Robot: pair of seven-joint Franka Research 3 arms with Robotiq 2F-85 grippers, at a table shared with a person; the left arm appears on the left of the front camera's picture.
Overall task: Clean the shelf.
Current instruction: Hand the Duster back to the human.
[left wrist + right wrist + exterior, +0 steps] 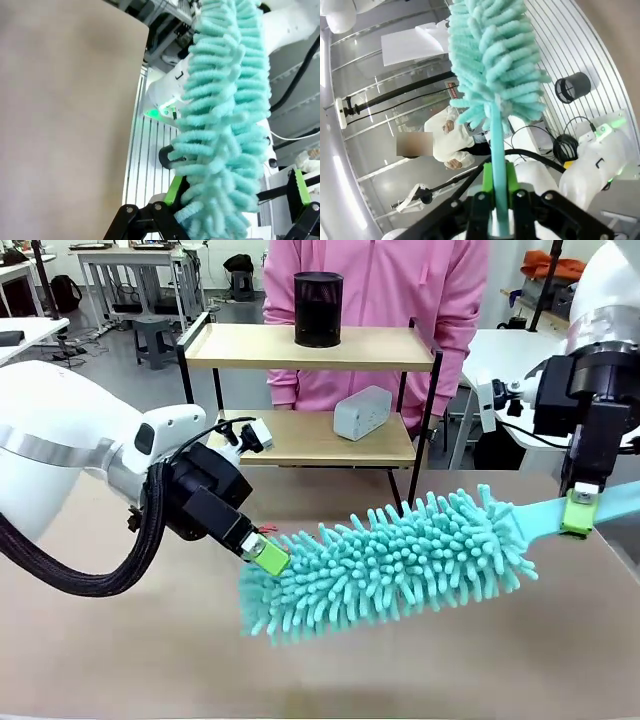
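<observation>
Left tool (262, 552): fingers spread wide around the duster (390, 565) tip, not pinching it. Shelf (310, 390): two pale wooden boards, thin black frame, at 12 o'clock beyond both tools, long axis left-right on the tabletop (100, 660). Right tool (578, 512): pressed together on duster handle.

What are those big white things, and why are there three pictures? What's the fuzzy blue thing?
The white things are two robot arms, each ending in a claw. One picture looks across the brown table at a person in pink. The other two come from little cameras on each arm's wrist. The fuzzy thing is a duster. The right claw is shut on its handle. The left claw is open, with the duster's fluffy end between its fingers. Behind stands the shelf, holding a black cup on top and a white box below.
</observation>
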